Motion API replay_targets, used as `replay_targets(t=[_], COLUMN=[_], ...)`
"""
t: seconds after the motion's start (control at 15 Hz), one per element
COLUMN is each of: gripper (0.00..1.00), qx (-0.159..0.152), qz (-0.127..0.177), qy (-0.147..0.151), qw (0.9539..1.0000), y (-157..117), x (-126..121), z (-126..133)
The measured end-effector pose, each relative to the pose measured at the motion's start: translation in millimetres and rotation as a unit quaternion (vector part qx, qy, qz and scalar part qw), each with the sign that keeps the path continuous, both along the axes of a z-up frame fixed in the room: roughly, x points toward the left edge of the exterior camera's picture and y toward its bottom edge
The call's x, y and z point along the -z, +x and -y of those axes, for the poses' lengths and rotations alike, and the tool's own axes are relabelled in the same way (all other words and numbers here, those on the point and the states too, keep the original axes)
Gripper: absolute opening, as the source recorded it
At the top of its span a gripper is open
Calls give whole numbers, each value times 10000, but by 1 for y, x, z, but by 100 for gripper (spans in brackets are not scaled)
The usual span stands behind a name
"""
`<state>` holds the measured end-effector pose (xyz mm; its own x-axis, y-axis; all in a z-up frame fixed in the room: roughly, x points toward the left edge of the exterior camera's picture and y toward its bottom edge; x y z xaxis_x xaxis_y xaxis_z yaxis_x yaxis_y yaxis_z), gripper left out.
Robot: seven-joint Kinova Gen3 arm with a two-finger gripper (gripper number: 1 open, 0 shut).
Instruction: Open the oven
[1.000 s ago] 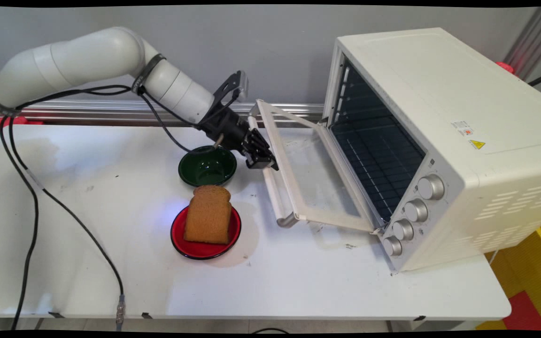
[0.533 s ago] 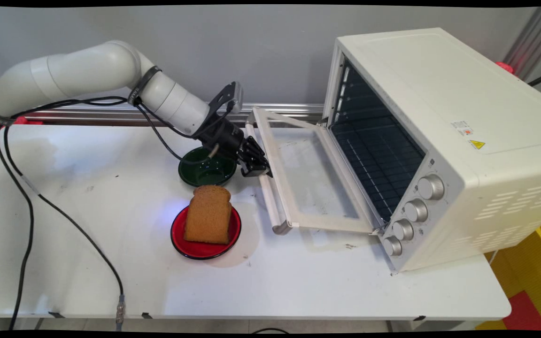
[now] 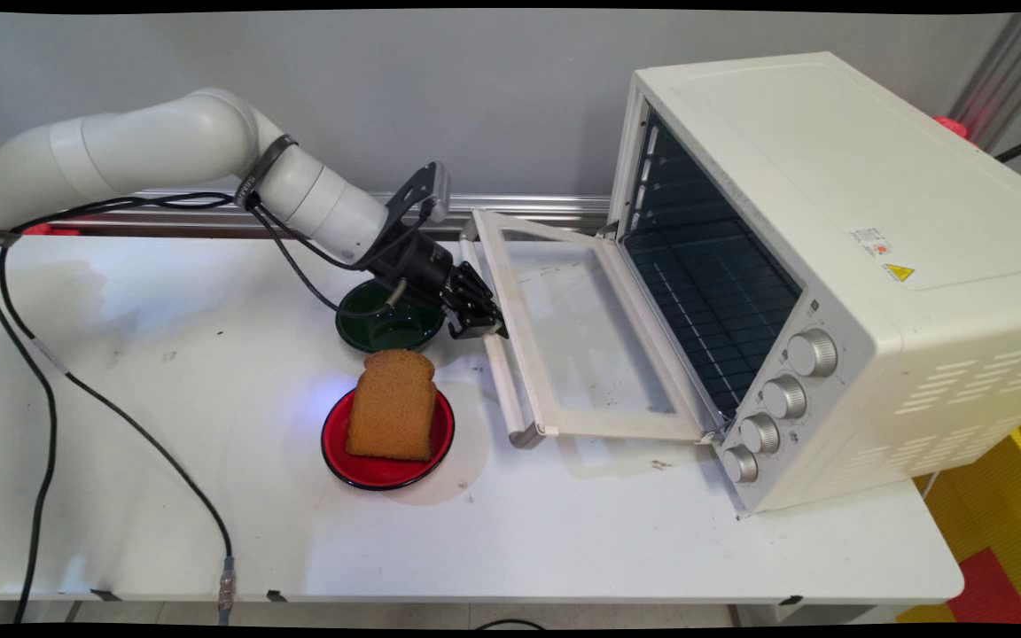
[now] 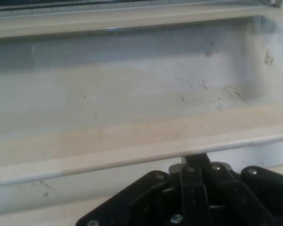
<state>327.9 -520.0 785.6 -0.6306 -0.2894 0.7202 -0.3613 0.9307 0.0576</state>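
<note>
The black two-finger gripper (image 3: 486, 326) is being held against the long cream bar handle (image 3: 500, 377) of the oven door, near the handle's middle. Whether the fingers are clamped around the handle or merely resting on it cannot be told; in the hand view only the black linkage is being shown at the bottom edge, with the handle (image 4: 132, 157) running straight across just above it.

The glass-paned cream door (image 3: 577, 341) of the white countertop toaster oven (image 3: 838, 266) is being shown lowered, nearly level with the white table (image 3: 564, 540). The oven's dark cavity with its wire rack (image 3: 714, 301) is being exposed, and four silver knobs (image 3: 783, 396) are being shown on the front panel at the cavity's 4 o'clock.

A dark green round bowl (image 3: 386, 321) is standing at the gripper's 9 o'clock, just beside it and partly hidden by the wrist. A brown slice of bread (image 3: 393, 405) is lying on a red round plate (image 3: 360, 465) at the gripper's 7 o'clock, near the green bowl and well apart from the oven door's handle. Black cables (image 3: 41, 354) are hanging from the arm across the table's left side.
</note>
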Motion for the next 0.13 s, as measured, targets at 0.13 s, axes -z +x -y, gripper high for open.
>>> replay_targets(t=[0.13], gripper=[0], qx=[-34], qz=[-2], qy=[-4], qw=[10000], y=[3], x=[-1], z=[-1])
